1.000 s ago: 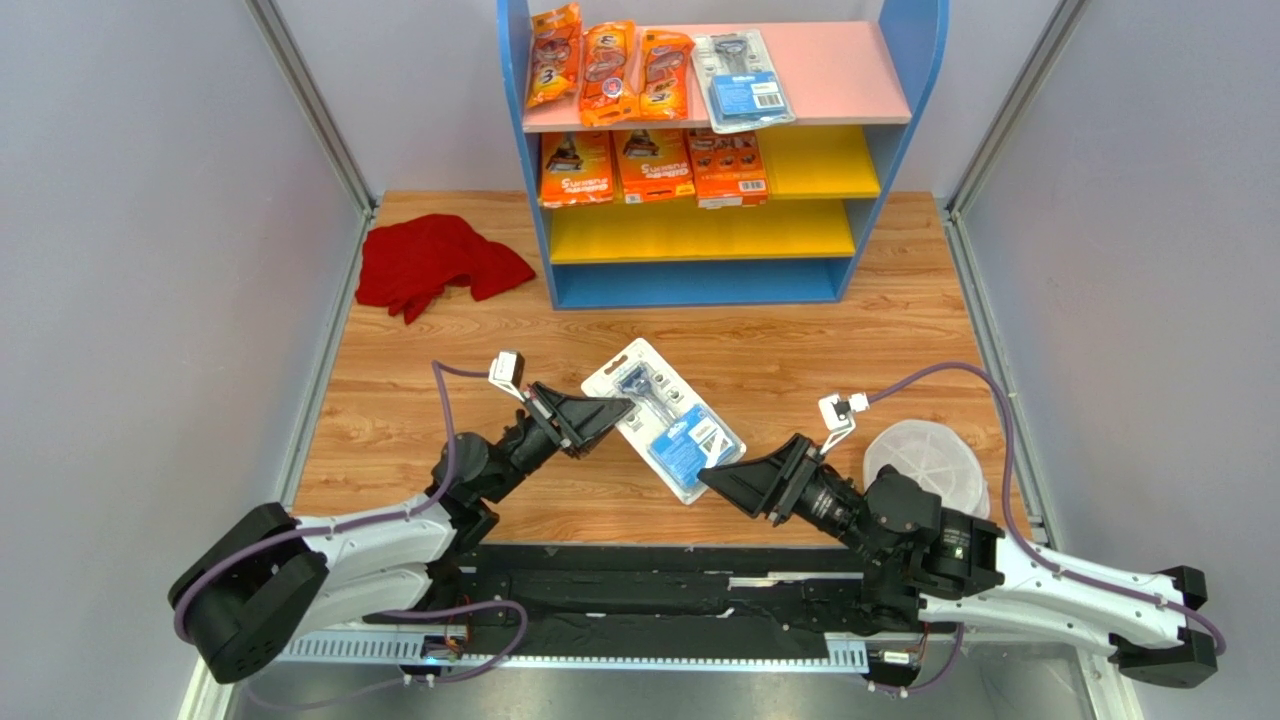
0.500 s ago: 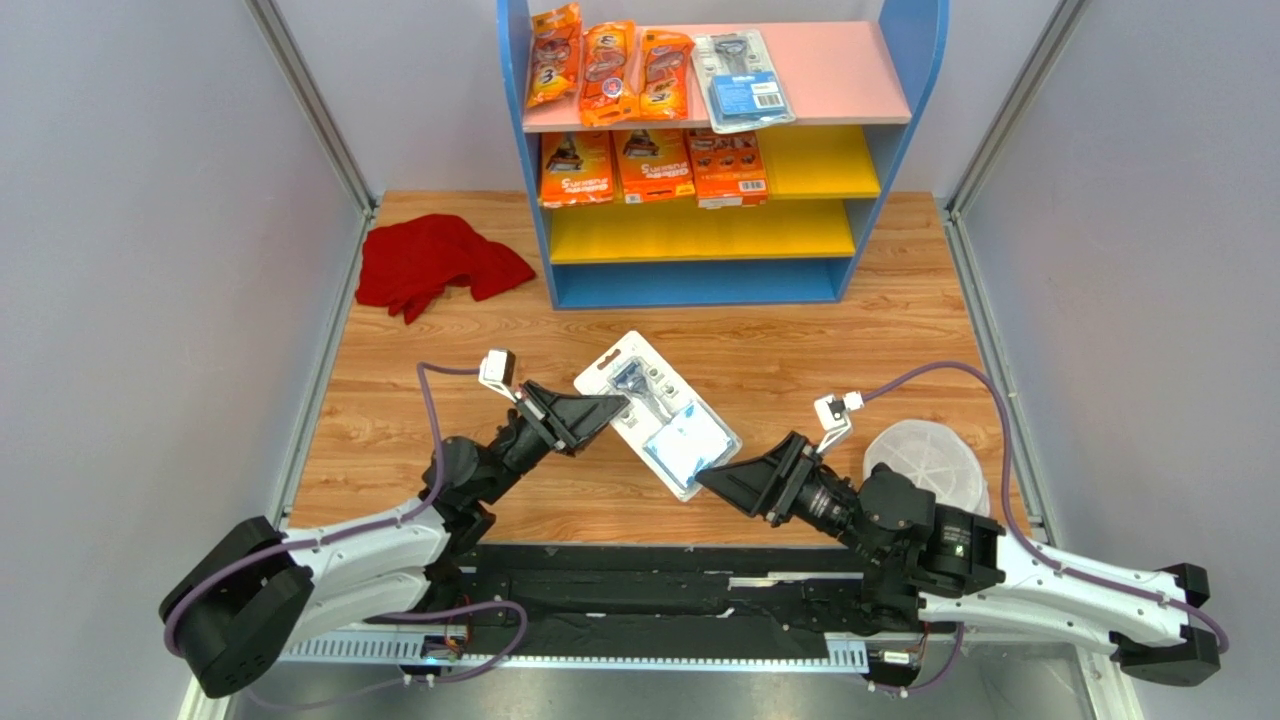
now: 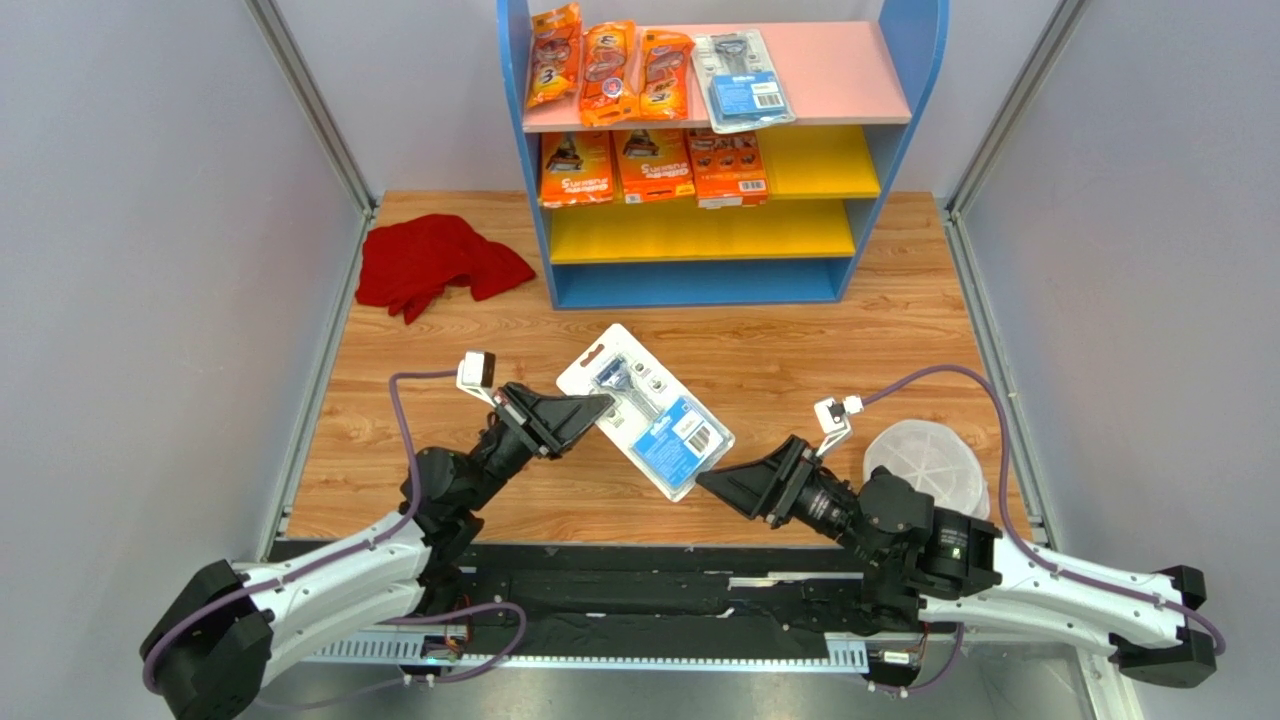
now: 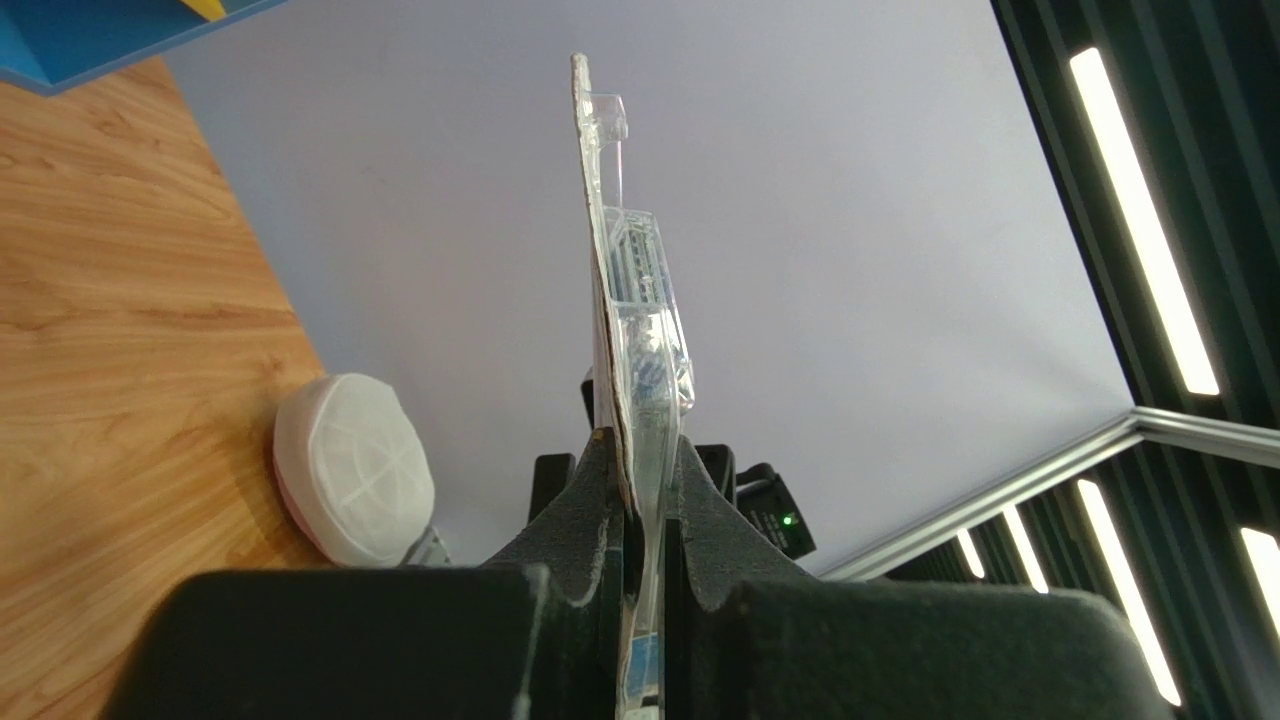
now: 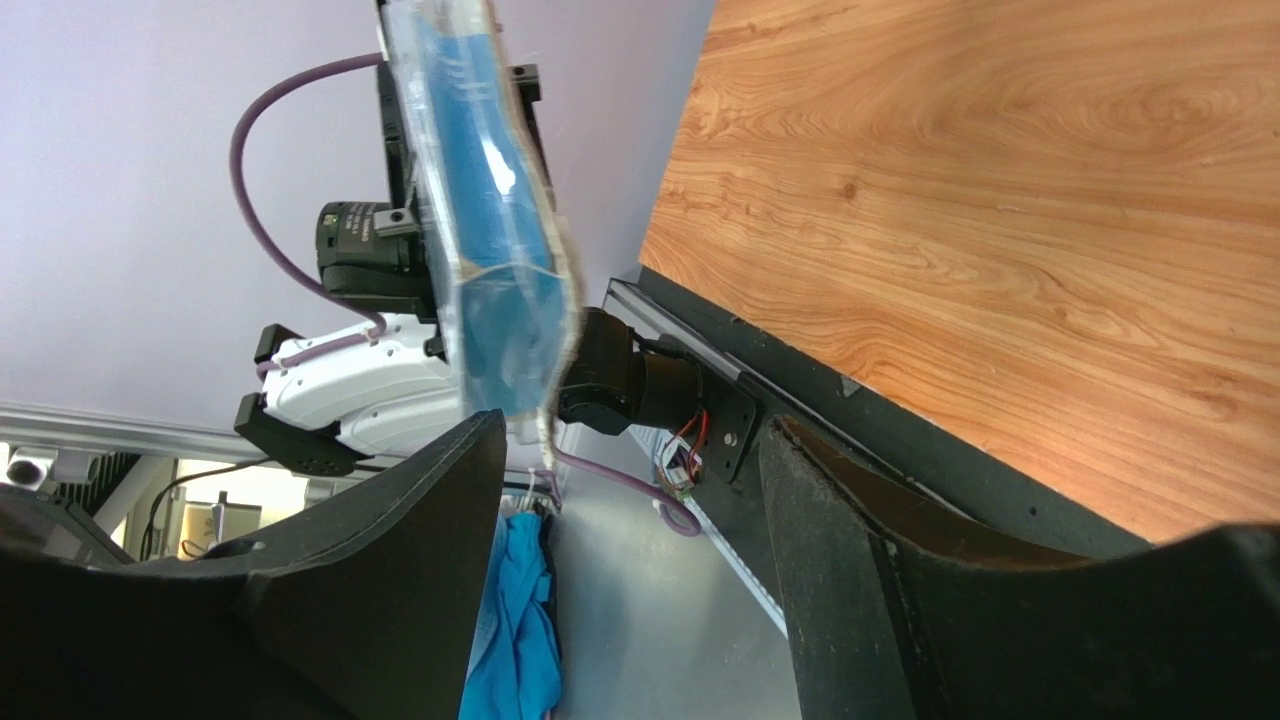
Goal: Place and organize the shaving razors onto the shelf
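My left gripper [image 3: 589,411] is shut on the edge of a grey-blue blister razor card [image 3: 646,413] and holds it above the table. In the left wrist view the card [image 4: 631,285] stands edge-on between the jaws. My right gripper [image 3: 712,486] is open and empty, just below the card's lower corner; its wrist view shows the card [image 5: 489,255] beyond the fingers. The shelf [image 3: 899,90] stands at the back. Its pink top board holds three orange bags [image 3: 609,68] and one blister card [image 3: 744,78]. The upper yellow board holds three orange razor cards [image 3: 654,165].
A red cloth [image 3: 436,263] lies left of the shelf. A round white lidded dish [image 3: 929,465] sits by the right arm and shows in the left wrist view [image 4: 353,468]. Grey walls close in both sides.
My left gripper has lifted the blister card and carried it left and up, away from the right gripper. The right gripper has stayed open and in place.
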`<action>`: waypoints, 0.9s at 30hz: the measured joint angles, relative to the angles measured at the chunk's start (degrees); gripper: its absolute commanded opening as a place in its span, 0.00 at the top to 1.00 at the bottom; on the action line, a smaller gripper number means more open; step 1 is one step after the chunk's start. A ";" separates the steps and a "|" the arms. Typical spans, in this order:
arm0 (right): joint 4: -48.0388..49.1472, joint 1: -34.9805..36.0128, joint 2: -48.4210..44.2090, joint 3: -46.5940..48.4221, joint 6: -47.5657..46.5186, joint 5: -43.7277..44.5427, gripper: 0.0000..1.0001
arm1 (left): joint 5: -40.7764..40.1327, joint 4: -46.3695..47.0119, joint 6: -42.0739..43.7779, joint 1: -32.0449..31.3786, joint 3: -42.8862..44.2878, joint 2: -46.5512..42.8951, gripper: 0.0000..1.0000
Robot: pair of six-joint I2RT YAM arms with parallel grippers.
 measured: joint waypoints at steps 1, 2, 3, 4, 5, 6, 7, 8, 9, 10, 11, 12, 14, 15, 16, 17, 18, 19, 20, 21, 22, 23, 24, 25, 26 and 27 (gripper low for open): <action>1.09 0.00 0.11 -0.33 -0.55 -0.11 0.33 | 0.00 -0.17 0.00 0.00 0.00 0.13 1.00; 2.29 0.00 0.26 -0.50 -1.16 -0.33 0.32 | 0.02 -0.26 0.00 0.00 0.02 0.31 1.00; 3.28 0.00 0.42 -0.55 -1.68 -0.46 0.32 | 0.07 -0.26 -0.02 0.00 0.00 0.59 1.00; 4.26 0.00 0.61 -0.55 -2.14 -0.61 0.32 | 0.11 -0.26 -0.04 0.00 0.02 0.92 1.00; 5.38 0.00 0.90 -0.55 -2.69 -0.74 0.32 | 0.20 -0.22 -0.04 0.00 0.02 1.29 1.00; 6.25 0.00 1.27 -0.55 -3.13 -0.85 0.33 | 0.33 -0.07 -0.11 0.00 0.02 1.84 1.00; 6.91 0.00 1.57 -0.55 -3.41 -0.96 0.34 | 0.50 -0.02 -0.15 0.00 0.00 2.32 1.00; 7.72 0.00 2.01 -0.55 -3.76 -1.03 0.35 | 0.68 0.02 -0.20 0.00 0.02 2.91 1.00; 8.41 0.00 2.45 -0.55 -3.93 -1.11 0.39 | 0.90 0.17 -0.24 0.00 0.02 3.52 1.00; 9.20 0.00 2.80 -0.59 -4.07 -1.14 0.43 | 1.05 0.28 -0.26 0.00 0.02 3.78 1.00; 9.81 0.00 3.19 -0.68 -4.24 -1.14 0.46 | 1.14 0.85 -0.44 0.00 0.02 4.70 1.00; 10.14 0.00 3.48 -0.79 -4.44 -1.14 0.58 | 1.16 1.42 -0.61 0.04 0.02 5.16 1.00; 10.71 -0.02 4.13 -1.01 -4.66 -1.11 0.74 | 1.25 2.56 -1.05 0.04 0.02 5.92 1.00; 10.88 0.00 4.42 -1.14 -4.83 -1.11 0.85 | 1.27 3.04 -1.36 0.04 0.02 6.16 1.00; 11.19 -0.02 4.68 -1.25 -4.52 -1.18 0.89 | 1.25 3.32 -1.25 0.11 0.02 6.32 1.00; 11.78 0.00 4.83 -1.29 -4.22 -1.16 0.93 | 1.25 3.34 -1.25 0.26 0.02 6.45 1.00; 12.17 0.00 4.87 -1.29 -4.17 -1.14 0.99 | 1.22 3.45 -1.31 0.33 0.02 6.56 1.00; 12.22 -0.02 4.87 -1.29 -3.91 -1.16 1.00 | 1.18 3.50 -1.33 0.33 0.02 6.58 1.00; 12.20 0.00 4.87 -1.29 -3.85 -1.14 1.00 | 1.18 3.52 -1.33 0.33 0.02 6.56 1.00; 12.22 0.00 4.87 -1.29 -3.74 -1.14 1.00 | 1.22 3.52 -1.33 0.33 0.02 6.54 1.00; 12.20 0.00 4.83 -1.29 -3.74 -1.11 1.00 | 1.20 3.52 -1.31 0.33 0.02 6.51 1.00; 12.17 0.00 4.79 -1.29 -3.72 -1.11 1.00 | 1.22 3.50 -1.31 0.33 0.02 6.40 1.00; 12.20 0.00 4.72 -1.29 -3.72 -1.14 1.00 | 1.25 3.45 -1.31 0.33 0.02 6.23 0.98; 12.20 0.00 4.59 -1.29 -3.67 -1.14 1.00 | 1.27 3.41 -1.29 0.31 0.02 6.01 0.93; 12.20 0.00 4.46 -1.29 -3.65 -1.14 1.00 | 1.38 3.13 -1.29 0.31 0.02 5.55 0.77; 12.17 0.07 4.31 -1.29 -3.56 -1.16 1.00 | 1.46 2.49 -1.27 0.26 0.02 4.96 0.59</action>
